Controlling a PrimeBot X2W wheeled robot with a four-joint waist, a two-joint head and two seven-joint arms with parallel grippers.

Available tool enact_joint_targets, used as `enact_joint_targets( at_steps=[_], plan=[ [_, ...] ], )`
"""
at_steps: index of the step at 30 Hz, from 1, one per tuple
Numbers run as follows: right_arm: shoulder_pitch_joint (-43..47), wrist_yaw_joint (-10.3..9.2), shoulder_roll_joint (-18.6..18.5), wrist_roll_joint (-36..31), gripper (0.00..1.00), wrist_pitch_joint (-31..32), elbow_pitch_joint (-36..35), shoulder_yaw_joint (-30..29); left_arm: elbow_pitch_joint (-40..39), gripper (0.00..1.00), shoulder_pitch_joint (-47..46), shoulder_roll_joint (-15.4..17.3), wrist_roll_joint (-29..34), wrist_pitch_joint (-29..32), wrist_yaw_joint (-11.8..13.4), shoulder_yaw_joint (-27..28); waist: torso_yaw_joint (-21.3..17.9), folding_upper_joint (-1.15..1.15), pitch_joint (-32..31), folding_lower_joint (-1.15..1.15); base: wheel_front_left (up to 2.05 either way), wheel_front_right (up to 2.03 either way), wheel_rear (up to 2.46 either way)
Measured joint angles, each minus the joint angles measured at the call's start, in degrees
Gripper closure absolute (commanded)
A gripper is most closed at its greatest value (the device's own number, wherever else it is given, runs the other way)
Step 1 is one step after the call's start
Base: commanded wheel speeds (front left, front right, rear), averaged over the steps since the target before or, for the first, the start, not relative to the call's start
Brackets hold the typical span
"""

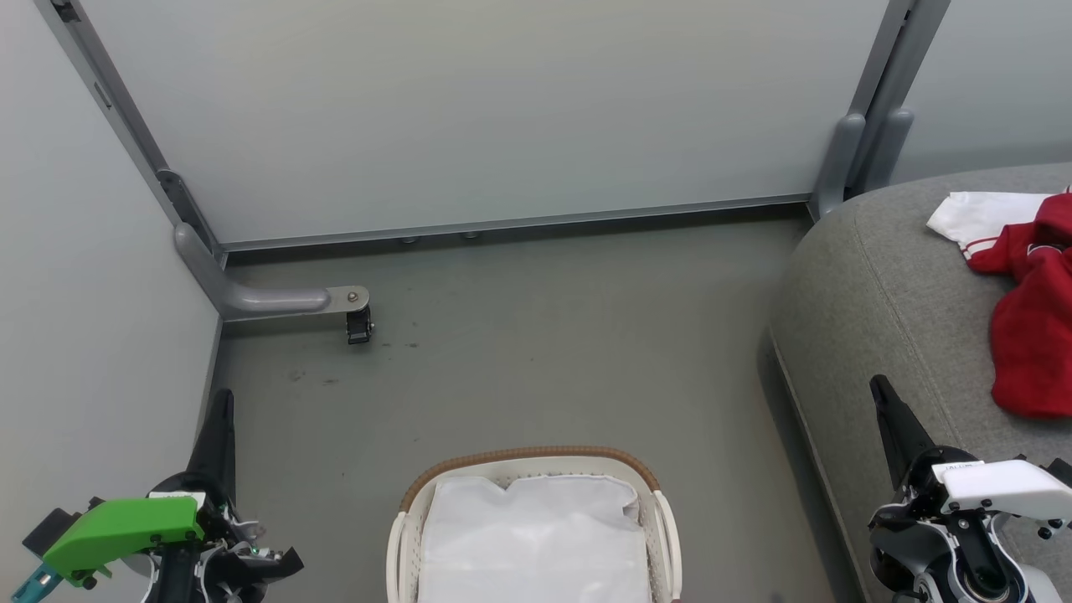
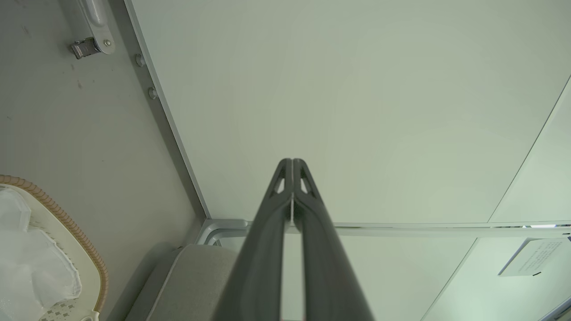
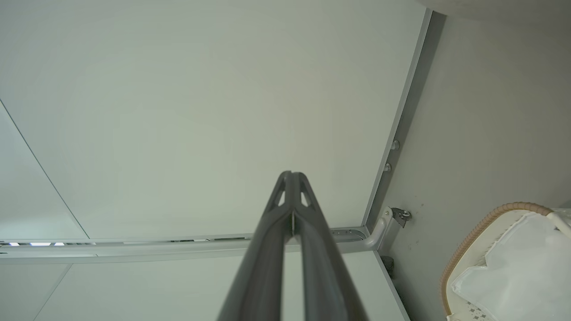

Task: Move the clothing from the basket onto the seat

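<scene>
The white slatted basket with its brown woven rim stands on the floor at the bottom centre, and just a plain white liner lies inside it. Red clothing with white trim lies heaped on the grey seat at the right edge. My left gripper sits at the lower left, left of the basket, fingers pressed together and empty. My right gripper rests at the lower right over the seat's front, also shut and empty. The left wrist view shows the left gripper shut, and the right wrist view shows the right gripper shut too.
Pale partition panels with grey metal frames close off the back and left. A grey bracket foot with a small black caster juts onto the floor at the back left. Grey floor stretches between basket, panels and seat.
</scene>
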Motion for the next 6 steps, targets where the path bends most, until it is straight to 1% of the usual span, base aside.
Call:
enact_joint_targets(
  at_steps=[6],
  plan=[
    [0.0,0.0,0.0,0.0,1.0,0.0,0.0,0.0,0.0,1.0,0.0,0.0,0.0,0.0,0.0,0.0,0.0,0.0,0.0,0.0,0.0,0.0,0.0]
  ],
)
